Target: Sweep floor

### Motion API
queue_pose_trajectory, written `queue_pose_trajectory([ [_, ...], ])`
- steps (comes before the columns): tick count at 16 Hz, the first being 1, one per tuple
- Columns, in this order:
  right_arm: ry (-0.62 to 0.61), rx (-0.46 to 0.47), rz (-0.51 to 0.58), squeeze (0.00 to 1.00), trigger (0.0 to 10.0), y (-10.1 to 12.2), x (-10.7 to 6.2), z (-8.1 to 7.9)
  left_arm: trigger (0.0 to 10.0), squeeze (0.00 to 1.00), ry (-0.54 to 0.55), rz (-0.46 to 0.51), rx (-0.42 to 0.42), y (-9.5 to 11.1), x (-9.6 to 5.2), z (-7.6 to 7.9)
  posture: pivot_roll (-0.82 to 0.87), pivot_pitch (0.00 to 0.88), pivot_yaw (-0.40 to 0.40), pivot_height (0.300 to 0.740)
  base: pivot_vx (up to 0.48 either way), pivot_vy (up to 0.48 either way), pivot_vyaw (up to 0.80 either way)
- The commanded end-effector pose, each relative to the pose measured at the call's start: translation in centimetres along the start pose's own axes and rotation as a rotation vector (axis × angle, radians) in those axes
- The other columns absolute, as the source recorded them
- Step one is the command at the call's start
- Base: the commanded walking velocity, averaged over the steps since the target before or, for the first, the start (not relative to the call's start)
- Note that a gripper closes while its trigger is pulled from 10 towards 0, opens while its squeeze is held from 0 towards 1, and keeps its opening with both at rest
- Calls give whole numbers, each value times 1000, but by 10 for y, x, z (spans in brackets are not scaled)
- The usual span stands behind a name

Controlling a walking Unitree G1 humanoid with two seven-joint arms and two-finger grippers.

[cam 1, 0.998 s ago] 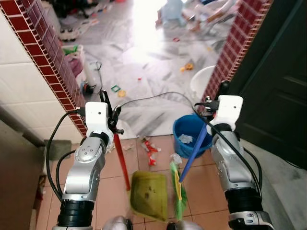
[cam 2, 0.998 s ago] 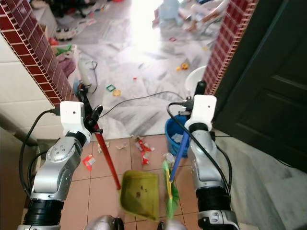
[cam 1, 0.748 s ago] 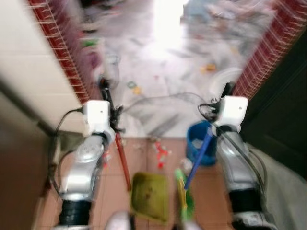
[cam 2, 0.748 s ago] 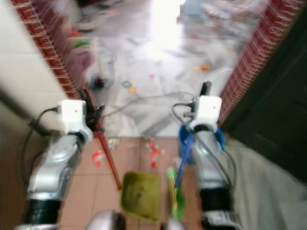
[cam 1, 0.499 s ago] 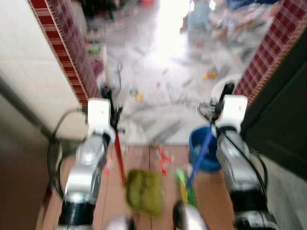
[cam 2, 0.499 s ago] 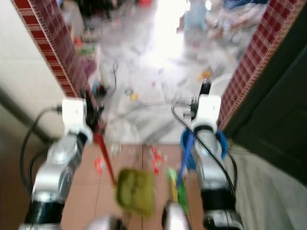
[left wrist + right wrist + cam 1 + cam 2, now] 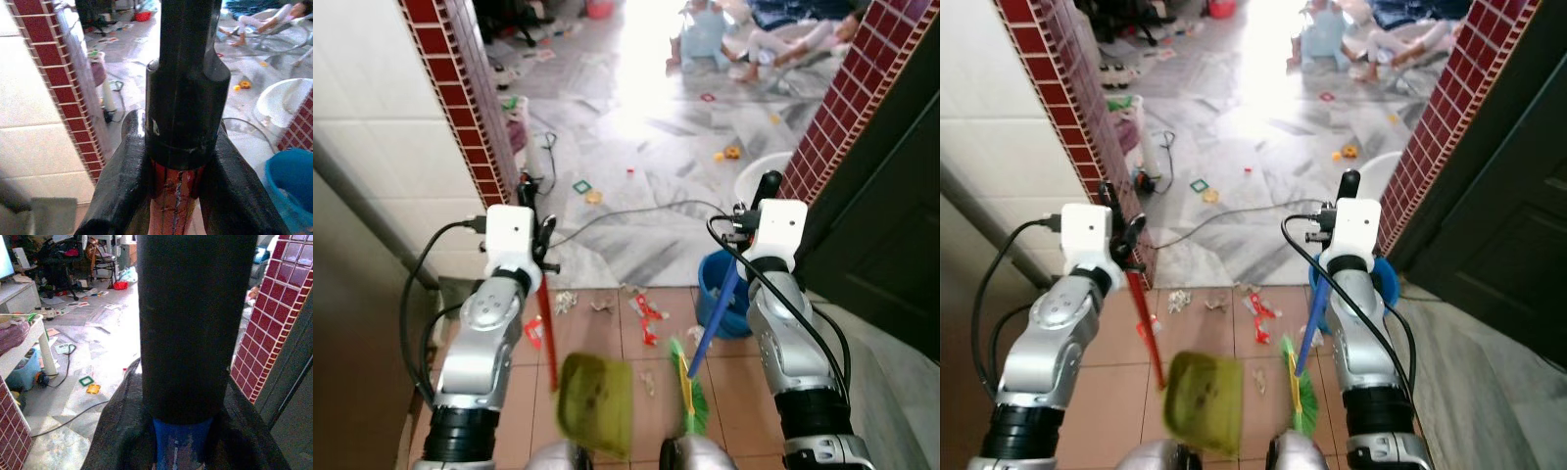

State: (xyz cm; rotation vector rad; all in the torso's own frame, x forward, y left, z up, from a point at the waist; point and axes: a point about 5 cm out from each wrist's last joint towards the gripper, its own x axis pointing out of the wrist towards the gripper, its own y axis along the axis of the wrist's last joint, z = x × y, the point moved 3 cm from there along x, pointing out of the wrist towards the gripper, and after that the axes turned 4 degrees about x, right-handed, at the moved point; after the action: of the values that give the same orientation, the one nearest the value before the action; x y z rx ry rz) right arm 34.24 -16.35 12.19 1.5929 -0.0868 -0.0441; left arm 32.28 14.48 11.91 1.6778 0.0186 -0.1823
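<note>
While my left gripper point(image 7: 530, 257) clamps the red dustpan handle point(image 7: 546, 338) and my right gripper point(image 7: 744, 253) the broom handle point(image 7: 716, 318), both feel light, stiff, held near the top.

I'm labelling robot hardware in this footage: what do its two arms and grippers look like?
Both arms are silver with jointed metal shells and black ribbed cuffs near the body. Each wrist carries a white box with looping black cables. The left gripper and right gripper each have long black fingers.
</note>
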Motion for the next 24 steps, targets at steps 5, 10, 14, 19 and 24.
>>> queue_pose_trajectory([
  [5,12,10,40,0,10000,12,6,-2,10000,0,21,62,25,8,10,-2,-63,66,-2,740,0,0,0],
  [10,38,104,66,0,10000,33,15,-8,10000,0,49,38,33,-4,38,9,-119,88,-11,740,0,0,0],
  [14,45,129,47,0,10000,36,18,-9,10000,0,92,29,14,-15,49,24,-146,89,-21,740,0,0,0],
  [19,71,330,-22,0,10000,51,22,-19,10000,0,78,-8,-12,-35,51,46,-182,85,-23,740,0,0,0],
  [24,370,127,178,0,10000,111,23,-50,10000,0,81,1,-20,-35,56,50,-183,74,-29,740,0,0,0],
])
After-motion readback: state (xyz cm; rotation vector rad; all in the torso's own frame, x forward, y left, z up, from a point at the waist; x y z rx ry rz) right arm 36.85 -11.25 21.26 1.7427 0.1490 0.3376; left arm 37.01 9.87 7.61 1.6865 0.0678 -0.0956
